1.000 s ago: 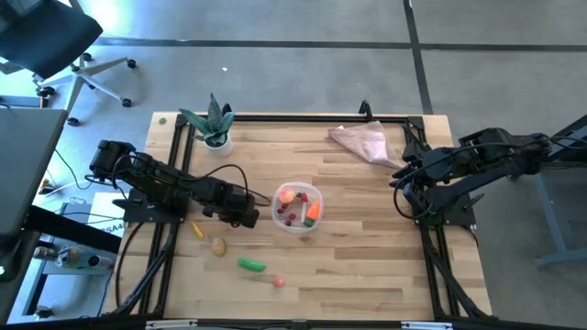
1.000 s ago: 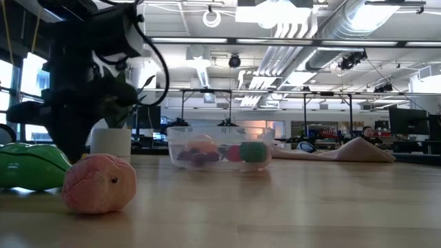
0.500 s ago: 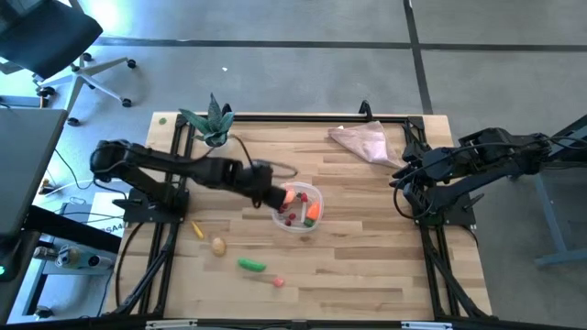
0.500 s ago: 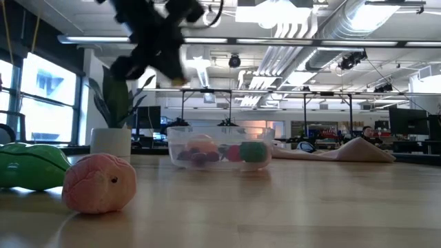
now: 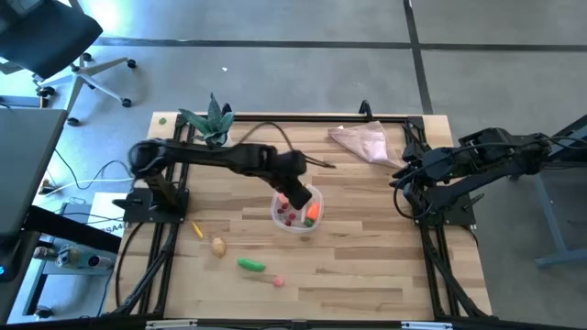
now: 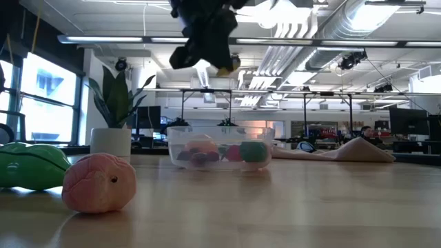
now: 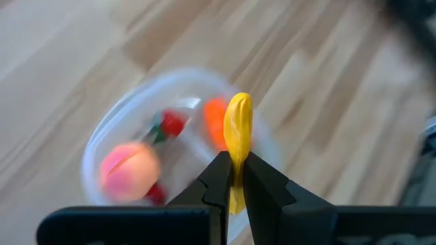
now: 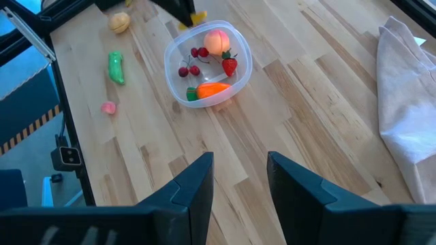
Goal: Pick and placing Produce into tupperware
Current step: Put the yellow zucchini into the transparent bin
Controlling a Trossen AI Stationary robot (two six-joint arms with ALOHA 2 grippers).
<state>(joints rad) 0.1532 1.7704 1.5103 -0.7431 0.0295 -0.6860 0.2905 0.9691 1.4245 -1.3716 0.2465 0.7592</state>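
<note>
The left gripper [image 7: 231, 178], which a second ago was low over the table near the yellow piece at the left, has swung across and now hangs above the tupperware [image 5: 297, 209], its fingers clamped on a yellow piece [image 7: 238, 133] that stands up between the tips. In the low view the gripper [image 6: 219, 63] is well clear of the tub's rim [image 6: 220, 129], so the carry appears finished and a release into the tub is the likely step in hand. The tub already holds an orange carrot [image 8: 212, 89], a peach-coloured round piece [image 8: 217, 41], a strawberry [image 8: 229, 66] and small dark-red bits [image 8: 184, 71]. Outside it remain a second yellow piece [image 5: 197, 230], a beige potato [image 5: 218, 246], a green pod [image 5: 252, 265] and a small pink piece [image 5: 279, 282], all on the near-left part of the table [image 5: 367, 266] and apart from one another; the task is therefore judged roughly half done. The right gripper [image 8: 235, 178] waits at the table's right side with its fingers spread, holding nothing. Free board lies all round the tub. The potted plant [image 5: 214, 124] and the pinkish cloth [image 5: 365, 142] sit along the far edge, away from the left arm's likely path, and the pink piece lies nearest the front edge.
</note>
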